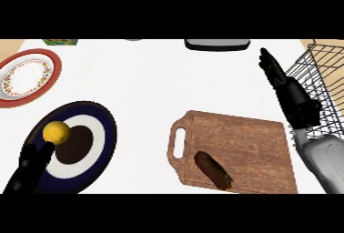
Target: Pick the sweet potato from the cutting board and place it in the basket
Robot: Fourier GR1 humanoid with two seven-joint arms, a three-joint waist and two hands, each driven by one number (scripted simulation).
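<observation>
Nearby, lemon [56,132] on dk-blue plate [101,150], maybe touching left hand [30,166].

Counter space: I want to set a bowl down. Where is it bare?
Bare counter lies between the red-rimmed plate, the blue plate and the cutting board. Crowded at right: right hand beside the basket.

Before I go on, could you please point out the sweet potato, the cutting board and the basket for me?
sweet potato [213,170], head view, on the middle of its brown body.
cutting board [245,141], head view, on the bare wood at its centre.
basket [328,79], head view, on its wire wall.
</observation>
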